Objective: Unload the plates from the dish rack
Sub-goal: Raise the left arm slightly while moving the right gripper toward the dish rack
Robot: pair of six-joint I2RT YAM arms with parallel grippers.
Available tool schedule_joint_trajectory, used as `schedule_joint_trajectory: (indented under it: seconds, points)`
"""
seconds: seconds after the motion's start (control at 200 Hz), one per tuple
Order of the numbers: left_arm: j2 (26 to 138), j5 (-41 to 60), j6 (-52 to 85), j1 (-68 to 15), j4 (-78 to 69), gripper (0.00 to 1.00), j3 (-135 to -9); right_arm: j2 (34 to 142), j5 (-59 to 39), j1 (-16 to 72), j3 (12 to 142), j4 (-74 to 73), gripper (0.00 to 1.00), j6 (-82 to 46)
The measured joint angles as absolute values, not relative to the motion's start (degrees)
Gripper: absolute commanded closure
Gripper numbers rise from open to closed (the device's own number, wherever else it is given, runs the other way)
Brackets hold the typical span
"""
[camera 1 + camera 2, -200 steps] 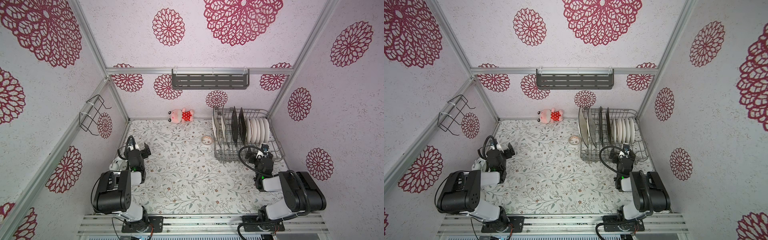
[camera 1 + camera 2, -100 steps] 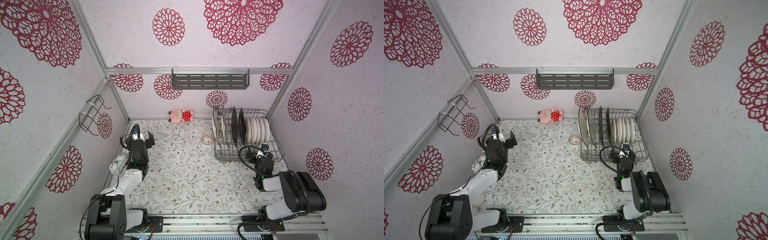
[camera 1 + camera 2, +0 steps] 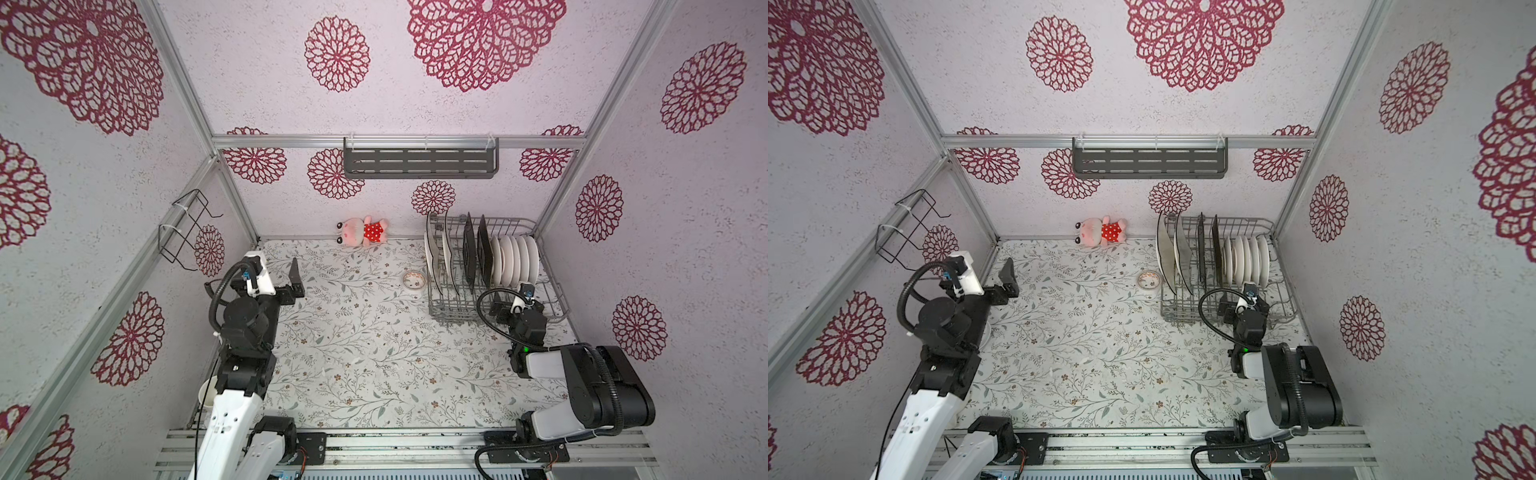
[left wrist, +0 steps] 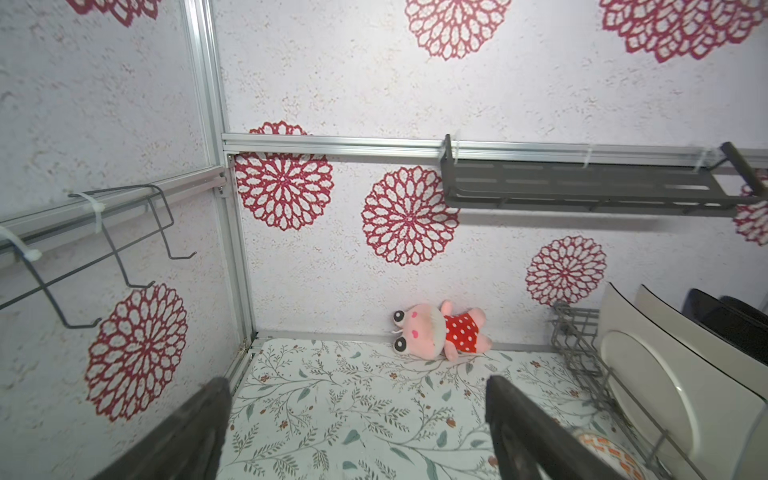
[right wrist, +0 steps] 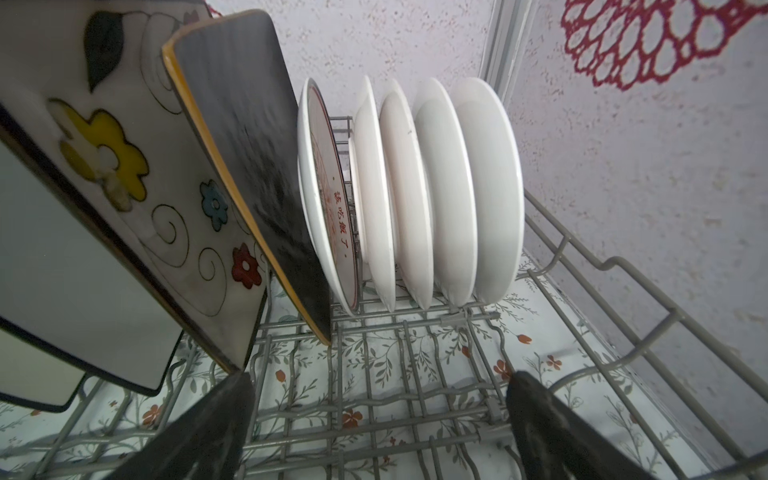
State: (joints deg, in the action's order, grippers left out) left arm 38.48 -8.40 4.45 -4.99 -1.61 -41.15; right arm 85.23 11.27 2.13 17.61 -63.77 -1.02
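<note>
Okay, left gripper (image 4: 357, 381) and right gripper (image 5: 380, 380) are hanging wide, empty. Right's facing the round plates (image 5: 457, 187) in the rack (image 3: 453, 309); best pinching one rim, lifting straight up.

Left arm (image 3: 245, 328) hides most of the mug (image 3: 205, 392); nearest square plates (image 5: 83, 291) are cropped.

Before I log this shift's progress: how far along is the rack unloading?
Done: nothing, since no plate lies on the table. In hand: nothing. The left gripper and right gripper are both open and empty, the right one at the front of the dish rack, facing the round white plates. Left: everything. Those, the black squares and the large white squares all stand in the rack.
</note>
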Motion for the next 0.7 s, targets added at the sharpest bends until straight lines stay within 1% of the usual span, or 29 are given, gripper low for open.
schedule_joint_trajectory:
  seconds: [0.12,0.145,0.19,0.26,0.305,0.42,0.56,0.7]
  points:
    - [29.82,-7.94,3.25,-5.37,6.63,0.03,-39.31,82.02,12.03,2.81,16.67,-60.47,0.02,-0.6]
    - [28.51,-7.68,2.83,-5.37,8.12,0.03,-39.29,80.77,12.36,3.11,16.67,-58.5,0.03,-0.47]
    - [25.98,-6.9,1.76,-5.41,11.57,0.03,-39.31,77.89,12.47,3.7,17.56,-53.28,0.07,-0.54]
    - [22.96,-6.76,0.12,-7.03,17.41,0.02,-39.4,74.02,12.23,4.73,21.12,-44.66,0.04,-0.62]
    - [21.89,-6.9,-1.32,-9.32,20.97,0.03,-39.42,71.75,12.05,5.54,22.96,-41.52,0.01,-0.58]
    - [20.18,-6.96,-5.37,-14.39,30.55,0.03,-39.38,62.72,11.81,8.36,24.05,-35.27,0.01,-1.58]
    - [18.5,-8.97,-7.99,-14.59,35.24,0.03,-39.38,56.05,12.88,11.84,28.32,-23.14,0.01,-3.29]
    - [18.57,-5.58,-9.43,-14.61,38.92,0.03,-39.48,51.86,11.64,16.16,31.55,-13.26,0.01,-4.16]
